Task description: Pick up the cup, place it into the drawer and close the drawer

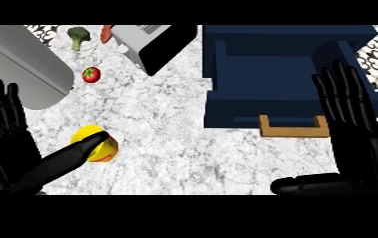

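Observation:
A yellow cup [90, 135] with an orange underside lies on the marbled counter at the lower left. My left hand [18, 132] stands open beside it, palm upright, and its thumb [66, 159] reaches across the cup's lower edge. The dark blue drawer [277, 82] is pulled open at the right, its wooden handle [294, 127] facing me. My right hand [347, 117] is open at the far right, fingers straight over the drawer's right side, thumb [314, 183] pointing left along the bottom.
A tomato [91, 74] sits above the cup. Broccoli [77, 36] and an orange-red item [106, 33] lie at the back. A grey curved vessel [29, 67] fills the upper left. A grey and black appliance [159, 44] stands at the back middle.

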Motion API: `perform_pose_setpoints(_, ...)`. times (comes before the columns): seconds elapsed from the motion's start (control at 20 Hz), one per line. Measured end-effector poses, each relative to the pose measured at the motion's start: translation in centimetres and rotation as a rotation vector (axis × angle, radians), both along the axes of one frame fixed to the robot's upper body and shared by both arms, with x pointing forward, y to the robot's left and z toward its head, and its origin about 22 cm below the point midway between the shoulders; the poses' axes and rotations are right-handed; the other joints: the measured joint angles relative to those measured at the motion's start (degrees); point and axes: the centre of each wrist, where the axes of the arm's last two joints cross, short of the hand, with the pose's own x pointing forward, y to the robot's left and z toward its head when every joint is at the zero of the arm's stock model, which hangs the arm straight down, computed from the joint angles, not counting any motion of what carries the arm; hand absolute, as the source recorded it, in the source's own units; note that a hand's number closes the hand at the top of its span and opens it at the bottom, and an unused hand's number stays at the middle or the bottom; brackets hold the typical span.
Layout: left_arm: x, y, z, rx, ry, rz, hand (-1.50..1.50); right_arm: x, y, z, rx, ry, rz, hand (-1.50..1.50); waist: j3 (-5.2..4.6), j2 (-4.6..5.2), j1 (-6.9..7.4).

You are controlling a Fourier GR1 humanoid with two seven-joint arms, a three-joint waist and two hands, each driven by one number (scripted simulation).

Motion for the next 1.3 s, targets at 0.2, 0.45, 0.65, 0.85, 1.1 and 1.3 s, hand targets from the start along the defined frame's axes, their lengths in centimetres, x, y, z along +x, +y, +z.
perform_pose_setpoints(0.2, 0.9, -1.9, -0.1, -0.054, 0.004, 0.071, -1.5, 0.1, 0.6, 0.7, 0.016, 0.022, 0.03, -1.5, 0.01, -0.04, -0.36)
perform_pose_setpoints(0.45, 1.4, -3.6, 0.0, -0.086, 0.006, 0.1, -1.5, 0.4, 0.7, 0.2, 0.02, 0.022, 0.041, -1.5, 0.02, -0.07, -0.46)
perform_pose_setpoints(0.65, 2.5, -3.6, -0.2, -0.09, 0.008, 0.11, -1.5, 0.4, 0.0, 0.7, 0.025, 0.023, 0.046, -1.5, 0.02, -0.06, -0.51)
perform_pose_setpoints(0.85, 2.7, -3.5, -0.3, -0.099, 0.018, 0.123, -1.5, 0.9, -0.1, 0.9, 0.031, 0.024, 0.044, -1.5, 0.01, -0.07, -0.47)
perform_pose_setpoints(1.1, 2.2, -3.8, -1.5, -0.111, 0.039, 0.146, -1.5, 1.0, 0.4, 0.8, 0.025, 0.025, 0.047, -1.5, 0.02, -0.07, -0.43)
perform_pose_setpoints(1.3, 1.5, -4.0, -2.0, -0.125, 0.062, 0.165, -1.5, 1.8, 0.1, 1.2, 0.03, 0.019, 0.04, -1.5, 0.02, -0.08, -0.37)
